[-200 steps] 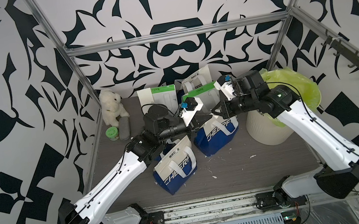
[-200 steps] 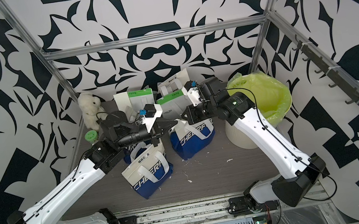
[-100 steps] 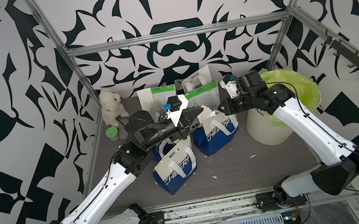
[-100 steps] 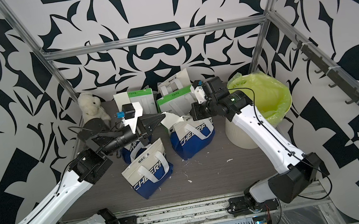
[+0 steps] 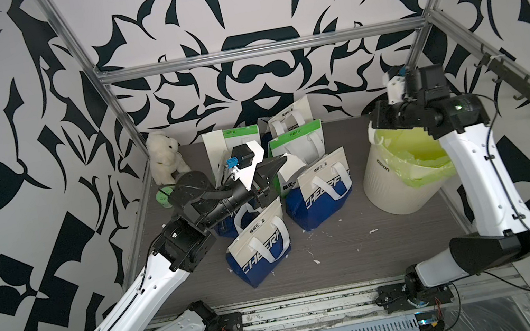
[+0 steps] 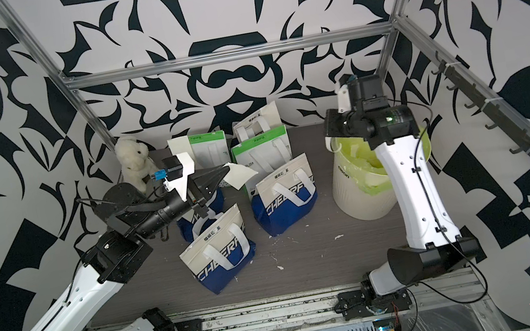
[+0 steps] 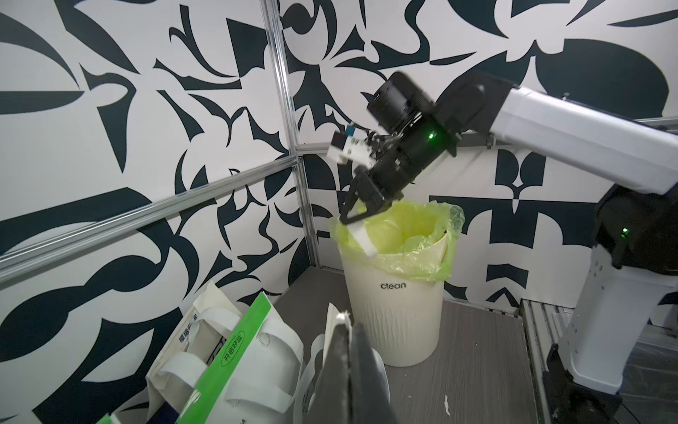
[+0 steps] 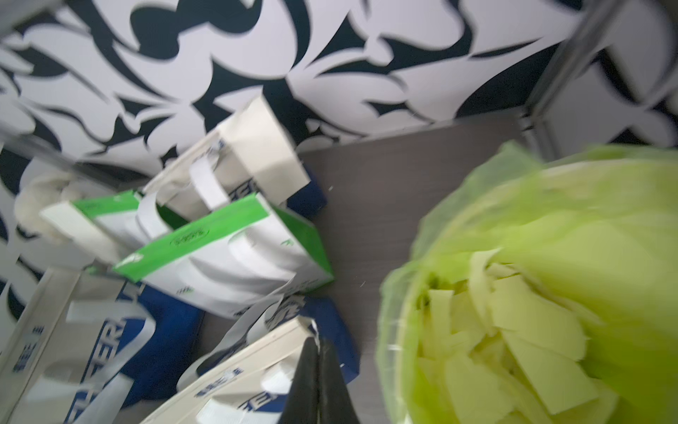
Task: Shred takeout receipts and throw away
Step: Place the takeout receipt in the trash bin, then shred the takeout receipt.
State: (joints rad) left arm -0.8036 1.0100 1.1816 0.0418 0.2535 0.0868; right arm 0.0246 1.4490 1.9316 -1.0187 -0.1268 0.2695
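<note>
Receipt piece (image 6: 239, 175), cream-white with a torn edge, is hanging pinched in the closed left jaws. It is being held in the air above the blue-and-white bags (image 5: 259, 251), just in front of a green-and-white bag (image 5: 296, 143).

Second piece, a narrow white strip (image 7: 361, 238), is dangling from the closed right jaws. These are hovering over the cream bin (image 5: 387, 186), at the rim on the side facing the bags. The strip is hanging at the edge of the green liner (image 7: 422, 242).

More pale strips (image 8: 532, 304) are lying inside the liner, though the right wrist view is blurring there.

The bin is standing at the right of the counter (image 5: 344, 255), well apart from the left jaws. Small white scraps (image 5: 372, 230) are lying on the counter between bags and bin. Plush toy (image 5: 163, 156) is sitting in the far left corner.
</note>
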